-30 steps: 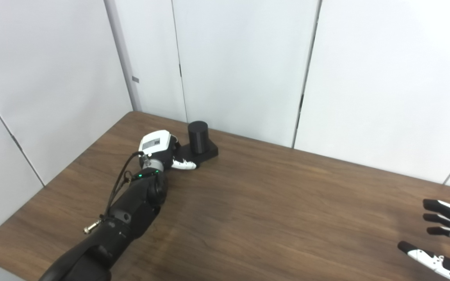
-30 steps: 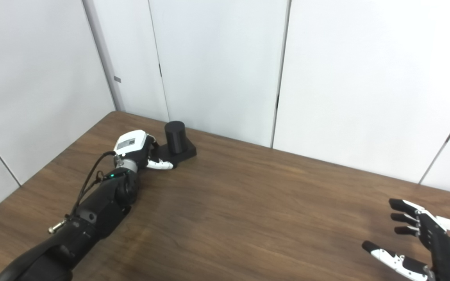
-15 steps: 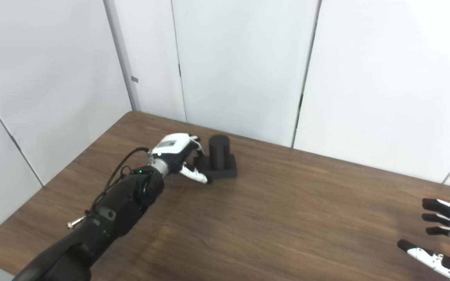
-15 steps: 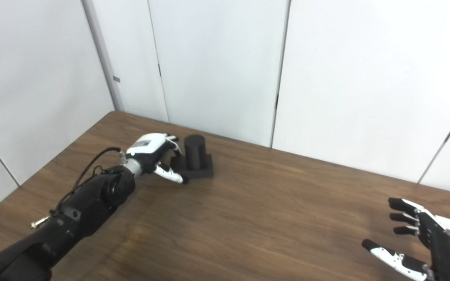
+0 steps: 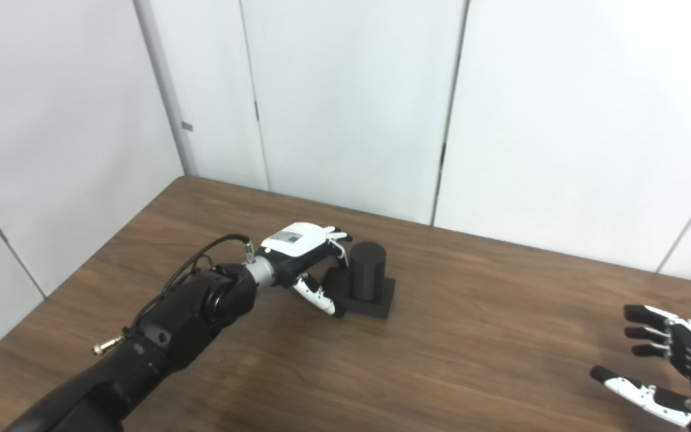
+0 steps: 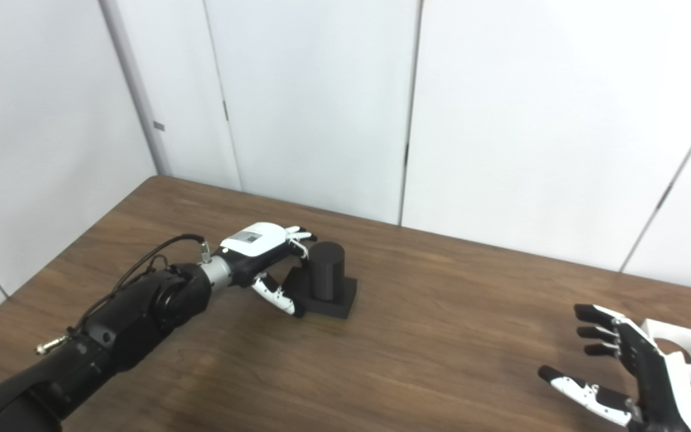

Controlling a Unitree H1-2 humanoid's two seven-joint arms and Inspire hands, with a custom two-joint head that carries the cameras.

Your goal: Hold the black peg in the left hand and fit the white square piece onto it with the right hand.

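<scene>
The black peg (image 5: 367,270), a short cylinder on a square black base, stands upright on the brown table (image 5: 471,360) left of centre. My left hand (image 5: 300,252) is clasped on its left side: the fingers reach behind the cylinder and the thumb (image 5: 321,298) presses the base's front corner. The white square piece (image 6: 681,351) with a round hole lies on the right part of the table. My right hand (image 6: 621,372) hovers just in front of and left of it, open, fingers spread, holding nothing. In the left eye view only a white sliver of the piece shows behind that hand.
White wall panels (image 5: 351,108) stand close behind the table's far edge. The table's left edge (image 5: 81,258) runs diagonally beside my left forearm (image 5: 159,336). Bare wood lies between the two hands.
My left hand has dragged the black peg from near the far left edge toward the table's middle and closer to me. The camera has shifted a little. The right hand has stayed put.
</scene>
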